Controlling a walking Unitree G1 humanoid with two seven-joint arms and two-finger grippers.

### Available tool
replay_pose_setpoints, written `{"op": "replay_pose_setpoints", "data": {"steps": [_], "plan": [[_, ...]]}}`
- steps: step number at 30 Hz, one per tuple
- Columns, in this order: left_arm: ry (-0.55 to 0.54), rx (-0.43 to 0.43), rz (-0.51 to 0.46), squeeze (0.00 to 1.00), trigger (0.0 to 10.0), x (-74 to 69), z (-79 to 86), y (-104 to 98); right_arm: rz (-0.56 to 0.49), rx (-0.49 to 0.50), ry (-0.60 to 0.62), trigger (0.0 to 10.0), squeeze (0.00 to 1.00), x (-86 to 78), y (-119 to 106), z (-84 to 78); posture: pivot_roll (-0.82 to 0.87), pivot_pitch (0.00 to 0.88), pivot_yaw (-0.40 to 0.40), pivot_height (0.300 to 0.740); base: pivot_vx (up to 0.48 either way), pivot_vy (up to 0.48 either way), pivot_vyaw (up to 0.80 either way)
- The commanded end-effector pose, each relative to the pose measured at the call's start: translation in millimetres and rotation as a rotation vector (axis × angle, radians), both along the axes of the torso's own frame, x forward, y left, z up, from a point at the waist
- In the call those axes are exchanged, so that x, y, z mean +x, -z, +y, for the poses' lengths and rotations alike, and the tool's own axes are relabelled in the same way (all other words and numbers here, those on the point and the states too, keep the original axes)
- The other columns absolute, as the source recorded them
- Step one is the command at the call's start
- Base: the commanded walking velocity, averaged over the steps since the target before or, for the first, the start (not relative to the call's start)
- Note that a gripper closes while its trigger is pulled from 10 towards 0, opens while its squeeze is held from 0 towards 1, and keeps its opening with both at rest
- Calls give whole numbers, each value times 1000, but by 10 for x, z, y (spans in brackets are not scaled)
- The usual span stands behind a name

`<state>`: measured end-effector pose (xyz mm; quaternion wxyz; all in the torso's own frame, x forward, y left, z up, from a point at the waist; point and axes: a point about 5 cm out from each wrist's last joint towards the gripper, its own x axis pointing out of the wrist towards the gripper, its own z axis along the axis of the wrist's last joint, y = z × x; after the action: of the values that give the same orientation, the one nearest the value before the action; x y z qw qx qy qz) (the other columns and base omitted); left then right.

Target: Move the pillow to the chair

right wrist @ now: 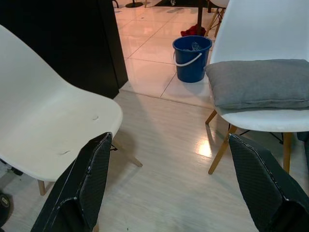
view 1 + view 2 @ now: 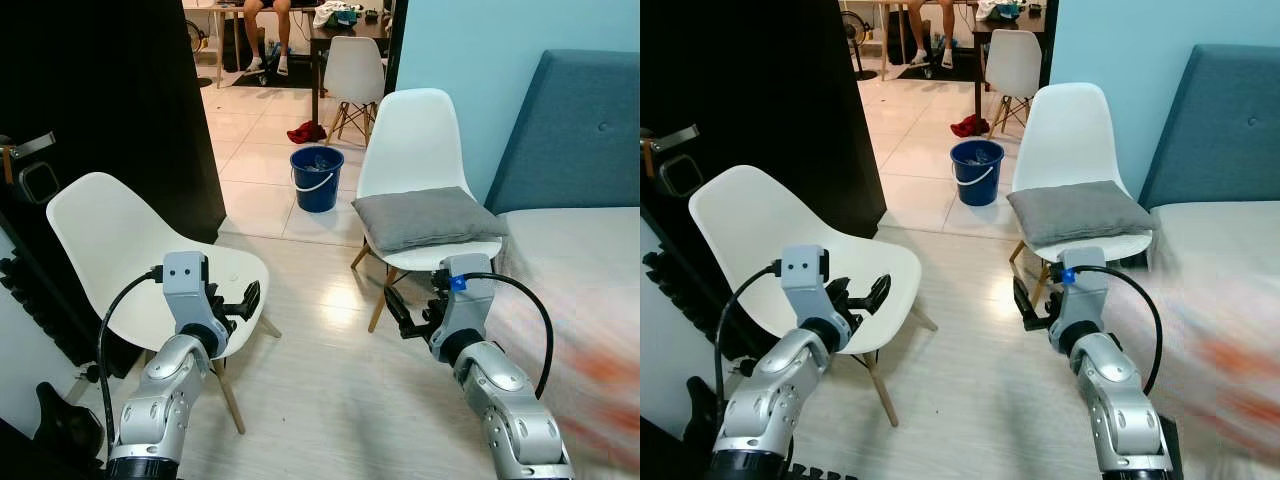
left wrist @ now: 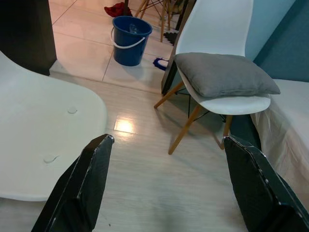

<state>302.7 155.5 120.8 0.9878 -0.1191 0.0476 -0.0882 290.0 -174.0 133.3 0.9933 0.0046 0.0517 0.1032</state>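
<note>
A grey pillow (image 2: 428, 217) lies flat on the seat of a white chair (image 2: 415, 140) to my right, beside the bed. A second white chair (image 2: 120, 240) with a bare seat stands to my left. My left gripper (image 2: 243, 302) is open over the front edge of that bare seat. My right gripper (image 2: 408, 315) is open too, held up in front of the pillow's chair and higher than the pillow, touching nothing. The wrist views show the pillow (image 3: 223, 74) (image 1: 258, 82) at the upper right, beyond the wide-spread fingers (image 3: 84, 186) (image 1: 84, 186).
A blue bucket (image 2: 317, 178) stands on the tiled floor behind the chairs, with red cloth (image 2: 305, 131) beyond it. The bed (image 2: 580, 290) with its blue headboard (image 2: 570, 130) lies on my right. A black cabinet (image 2: 110, 100) is on my left. A person's legs (image 2: 268, 30) show far back, by a third white chair (image 2: 352, 70).
</note>
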Motion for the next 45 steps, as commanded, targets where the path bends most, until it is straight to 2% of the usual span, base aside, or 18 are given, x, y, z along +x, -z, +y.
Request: {"op": "replay_pose_setpoints", "data": {"steps": [1, 23, 45], "plan": [[-6, -5, 12, 0, 10000, -5, 15, 44, 8, 19, -4, 10000, 0, 11, -1, 2, -73, 0, 8, 725, 0, 0, 0], [-5, -8, 14, 0, 10000, 3, 22, 42, 8, 23, -5, 10000, 0, 20, 0, 4, -74, 0, 9, 725, 0, 0, 0], [0, -13, 15, 0, 10000, 7, 20, 39, 40, 29, 8, 10000, 0, 31, 21, -3, -75, 0, 12, 725, 0, 0, -776]]}}
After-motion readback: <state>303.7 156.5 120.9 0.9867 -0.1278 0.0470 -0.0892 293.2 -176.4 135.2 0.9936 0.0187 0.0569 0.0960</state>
